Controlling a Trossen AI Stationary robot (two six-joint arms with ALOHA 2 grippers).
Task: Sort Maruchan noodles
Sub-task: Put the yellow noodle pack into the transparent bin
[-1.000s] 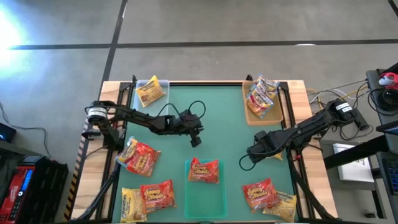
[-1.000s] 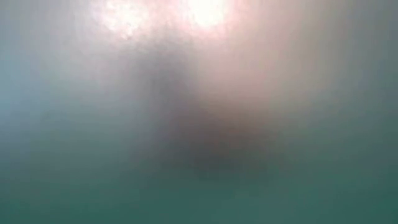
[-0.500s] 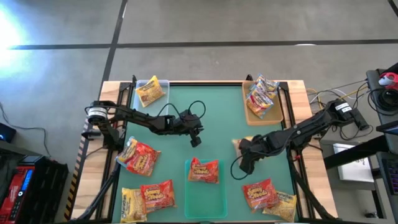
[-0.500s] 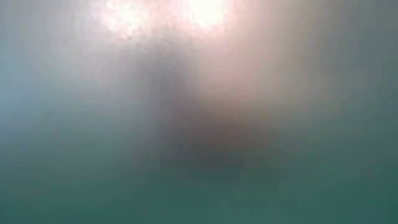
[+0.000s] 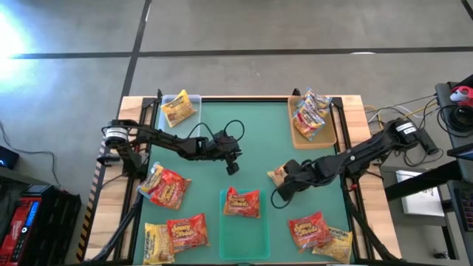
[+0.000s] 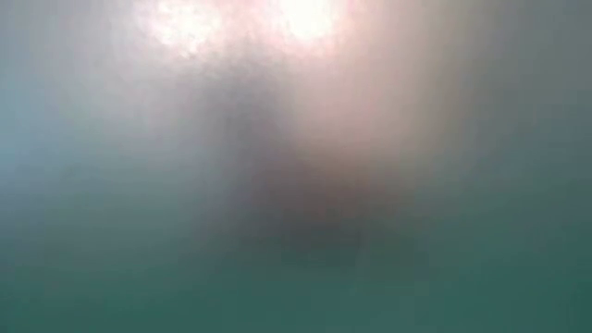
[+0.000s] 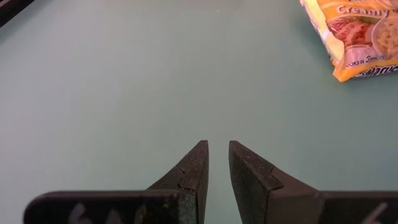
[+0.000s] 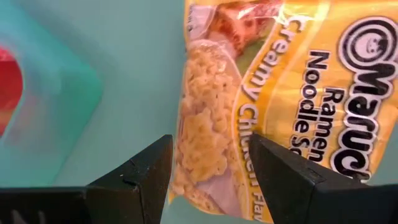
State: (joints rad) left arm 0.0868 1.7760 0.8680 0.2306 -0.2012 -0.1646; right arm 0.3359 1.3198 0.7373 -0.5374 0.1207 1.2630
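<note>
Since a second ago the right arm has swung in from the right edge toward the middle, and a yellow Creamy Chicken packet (image 5: 278, 175) now shows at the tip of the right pincer (image 5: 281, 179), out on the green mat just right of centre. In the right wrist view that pincer's fingers (image 8: 138, 175) stand apart on either side of the packet's lower edge; can't tell if they actually grip it.

Biggest first: the desk (image 5: 133, 111) with its green mat (image 5: 251, 140). The left arm sits over the left-centre of the mat, its left pincer (image 5: 232, 167) with the tips nearly together and nothing between them.

Trays next: a green tray (image 5: 244, 229) at near centre holds one red-orange packet (image 5: 242, 202); a brown tray (image 5: 297, 133) at far right holds a few blue-and-orange packets (image 5: 310, 114); a clear tray (image 5: 194, 98) at far left holds one yellow packet (image 5: 178, 110).

Loose packets: red-orange and yellow ones at near left (image 5: 164, 185) and near right (image 5: 308, 230).

The low view is just a blur.
</note>
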